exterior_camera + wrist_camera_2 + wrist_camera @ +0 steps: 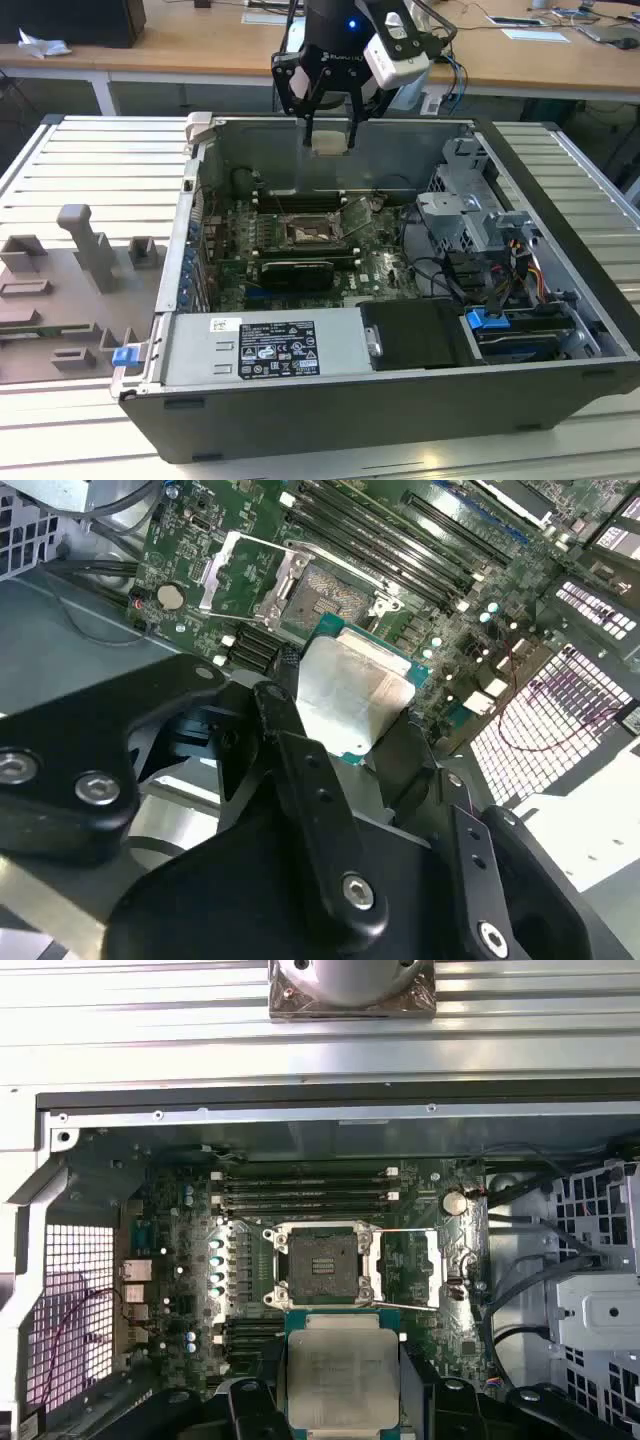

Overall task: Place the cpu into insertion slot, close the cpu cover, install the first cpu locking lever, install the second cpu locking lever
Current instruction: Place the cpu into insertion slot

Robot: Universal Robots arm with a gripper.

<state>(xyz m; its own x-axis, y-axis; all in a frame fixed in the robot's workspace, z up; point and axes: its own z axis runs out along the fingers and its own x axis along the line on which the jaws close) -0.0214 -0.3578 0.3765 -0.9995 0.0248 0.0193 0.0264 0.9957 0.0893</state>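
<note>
Ref pt = the insertion slot (312,232), on the board inside the open PC case (300,420). L/R below = the exterior view's.

Far L of the slot, outside the case, you've got a grey fixture tray (60,312) w/ upright blocks on it. Just beside the slot, on its camera side, is the black expansion card (295,272). Past that sits the power supply box (265,345) w/ a white label.

The slot itself is bare: dark frame, greyish centre, nothing seated in it.

Above the slot, toward the case's rear wall and well apart from the board, you see the gripper (330,132). Its fingers are clamped on the cpu (330,144) by two opposite edges. The chip is held flat, w/ its silvery face toward both wrist cams, and isn't touching the slot.

Just R of the slot, the cpu cover (357,215) is swung open, off the socket. Further R of the slot there's a black cable bundle (440,275), then the metal drive cage (480,215).
</note>
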